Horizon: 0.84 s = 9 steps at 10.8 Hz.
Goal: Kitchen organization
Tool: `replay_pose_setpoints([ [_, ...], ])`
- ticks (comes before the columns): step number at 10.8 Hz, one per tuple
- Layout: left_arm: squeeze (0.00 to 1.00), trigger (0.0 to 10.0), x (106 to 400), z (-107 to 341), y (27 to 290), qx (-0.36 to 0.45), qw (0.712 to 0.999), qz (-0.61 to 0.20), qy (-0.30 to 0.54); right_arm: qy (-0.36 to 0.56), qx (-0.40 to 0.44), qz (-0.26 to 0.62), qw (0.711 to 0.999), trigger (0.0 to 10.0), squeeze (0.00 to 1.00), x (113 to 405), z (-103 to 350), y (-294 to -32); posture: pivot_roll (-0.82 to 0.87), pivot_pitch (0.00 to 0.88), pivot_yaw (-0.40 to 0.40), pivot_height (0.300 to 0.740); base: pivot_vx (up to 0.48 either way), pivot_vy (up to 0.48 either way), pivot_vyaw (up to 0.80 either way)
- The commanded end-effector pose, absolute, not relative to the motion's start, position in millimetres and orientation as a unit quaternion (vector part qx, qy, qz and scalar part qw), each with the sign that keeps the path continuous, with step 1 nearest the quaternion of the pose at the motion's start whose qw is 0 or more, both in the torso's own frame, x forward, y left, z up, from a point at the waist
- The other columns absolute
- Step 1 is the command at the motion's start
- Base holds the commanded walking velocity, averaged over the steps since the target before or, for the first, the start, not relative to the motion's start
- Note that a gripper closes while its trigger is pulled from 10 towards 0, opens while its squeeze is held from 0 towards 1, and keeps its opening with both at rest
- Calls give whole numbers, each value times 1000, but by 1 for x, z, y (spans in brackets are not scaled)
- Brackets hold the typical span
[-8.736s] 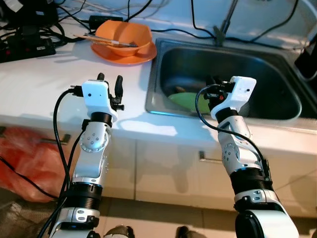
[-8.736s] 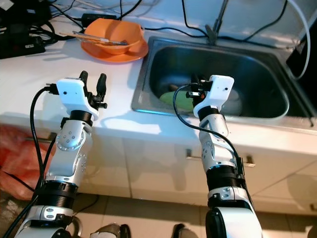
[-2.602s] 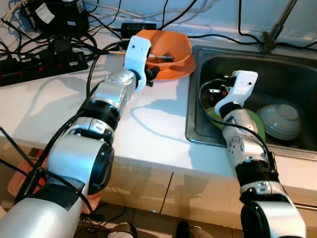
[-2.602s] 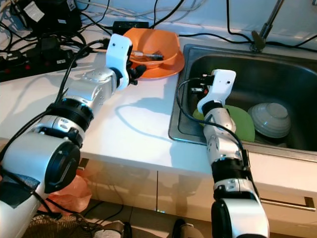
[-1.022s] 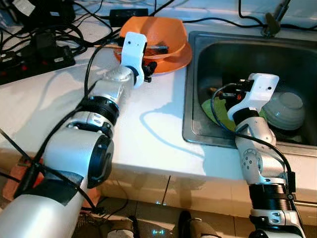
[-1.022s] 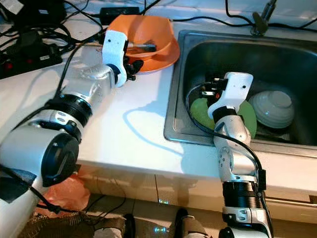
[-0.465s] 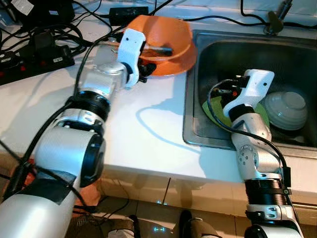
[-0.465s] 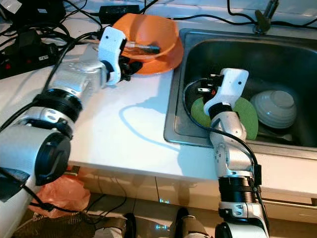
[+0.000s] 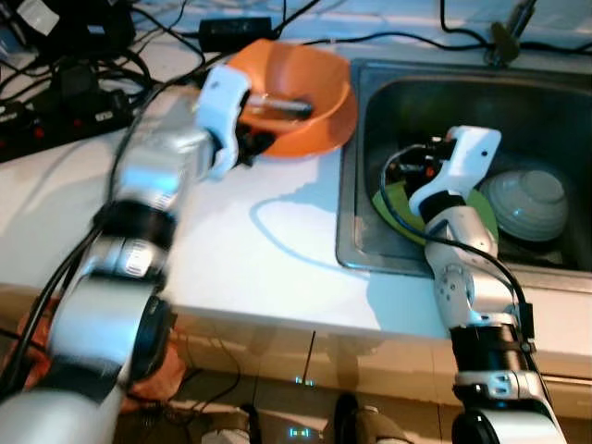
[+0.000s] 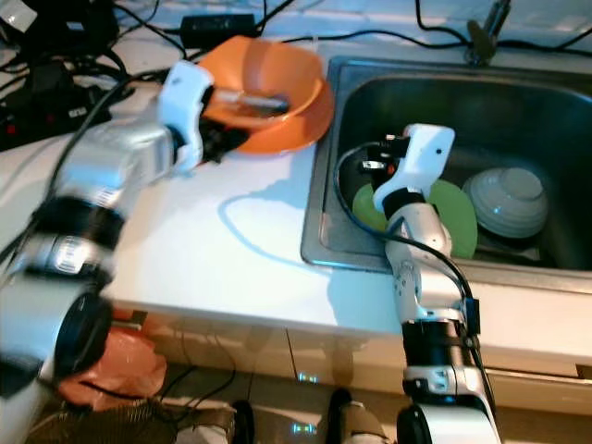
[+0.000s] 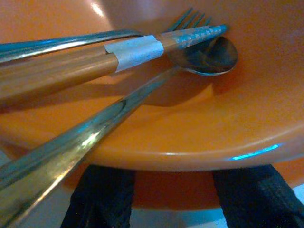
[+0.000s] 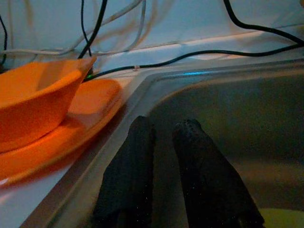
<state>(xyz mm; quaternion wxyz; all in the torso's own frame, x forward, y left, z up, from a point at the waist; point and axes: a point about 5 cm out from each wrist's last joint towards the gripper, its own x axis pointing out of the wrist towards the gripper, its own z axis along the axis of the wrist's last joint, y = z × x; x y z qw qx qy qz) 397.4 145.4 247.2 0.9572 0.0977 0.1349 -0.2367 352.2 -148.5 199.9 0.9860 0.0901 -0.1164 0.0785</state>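
An orange bowl (image 9: pixel 301 92) stands on an orange plate (image 10: pixel 305 120) on the white counter, left of the sink. In it lie wooden chopsticks (image 11: pixel 61 69), a fork and a spoon (image 11: pixel 209 54). My left gripper (image 9: pixel 252 143) is at the bowl's near rim. It is open, and its fingers (image 11: pixel 99 199) are spread wide just under the rim. My right gripper (image 9: pixel 409 171) hangs just above the sink near its left wall, fingers (image 12: pixel 128 175) slightly open with nothing between them. Under it lies a green plate (image 9: pixel 393 211).
The steel sink (image 9: pixel 435 88) also holds an upturned pale bowl (image 9: pixel 525 199). A faucet (image 9: pixel 507 32) rises at the sink's back edge. A power strip and tangled black cables (image 9: pixel 69 97) cover the counter's far left. White counter lies bare in front of the bowl.
The left arm is now blurred by motion and has shifted a little to the left, its gripper still at the bowl's rim. The right arm has hardly moved.
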Motion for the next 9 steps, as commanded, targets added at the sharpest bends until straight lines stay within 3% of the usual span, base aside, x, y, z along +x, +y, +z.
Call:
replay_pose_setpoints([
  [1, 0, 10000, 385, 220, 158, 88, 948, -225, 210, -100, 98, 84, 987, 10000, 0, 354, 191, -144, 152, 180, 35, 740, 0, 0, 0],
  [9, 0, 10000, 304, 210, 141, 90, 923, -291, 237, -95, 105, 101, 985, 10000, 0, 367, 188, -136, 211, 185, 4, 740, 0, 0, 0],
])
